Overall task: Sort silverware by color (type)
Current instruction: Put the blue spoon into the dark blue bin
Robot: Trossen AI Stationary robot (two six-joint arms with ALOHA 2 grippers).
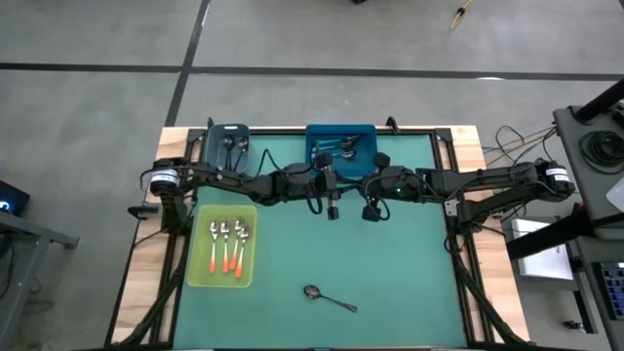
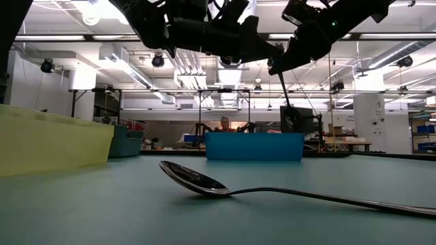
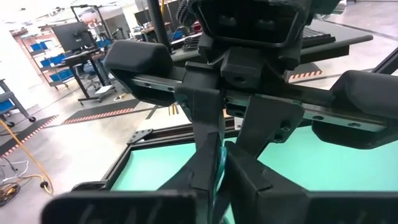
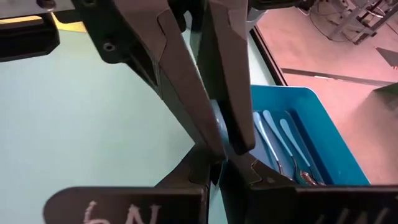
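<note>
One all-metal spoon point(image 1: 328, 297) lies alone on the green counter point(image 1: 390, 263), near its front edge, so the sort looks nearly done. It is dark, shiny steel, bowl up, with a thin handle trailing off to one side. The orange-handled spoons point(image 1: 230, 246) lie in the yellow-green tray point(image 1: 200, 268), and the light-blue-handled ones point(image 4: 280, 140) in the blue bin point(image 1: 314, 136).

Both arms hang mid-counter, near the blue bin. The left end effector point(image 1: 332, 210) is pressed together with a sliver of light blue between its fingers, the handle of a spoon. The right end effector point(image 1: 370, 212) is pressed together on the same light-blue-handled spoon. The next move probably calls for the right arm to let go and leave the held spoon to the left.
</note>
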